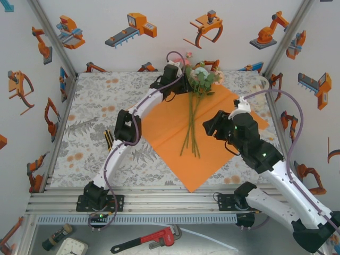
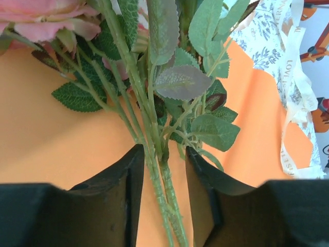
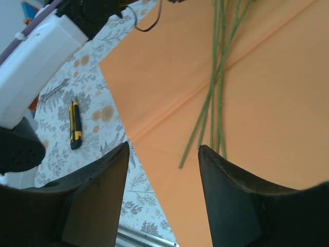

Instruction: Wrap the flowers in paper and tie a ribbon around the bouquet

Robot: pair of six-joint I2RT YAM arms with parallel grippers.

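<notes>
Where one bunch of flowers (image 1: 199, 79) lies on one paper (image 1: 164, 133) beside one ribbon (image 2: 289, 62), you see both jaws spread.

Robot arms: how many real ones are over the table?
2. The left arm stretches to the flowers at the orange paper's far corner; the right arm hangs over the paper's right side. None seem hidden.
</notes>
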